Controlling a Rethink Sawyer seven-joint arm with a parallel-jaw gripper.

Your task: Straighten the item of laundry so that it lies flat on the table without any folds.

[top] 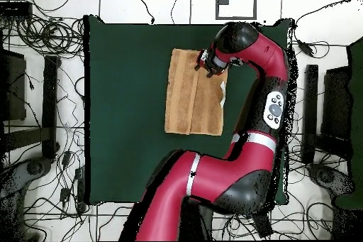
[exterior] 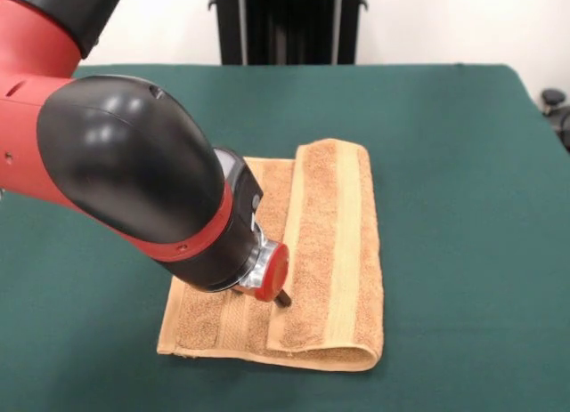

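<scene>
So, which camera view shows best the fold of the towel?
The front view shows it best: the towel is seen from close, with one part folded over the other and a rounded doubled edge on the right. The overhead view shows the towel only as a small flat rectangle on the table, partly under the arm.

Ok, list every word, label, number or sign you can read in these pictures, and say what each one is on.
No readable text in either view.
The towel shows plain woven bands, no lettering; no label can be made out.
The arm's grey panel has small dark round marks, too small to read.
The table and the gripper carry no markings.
</scene>
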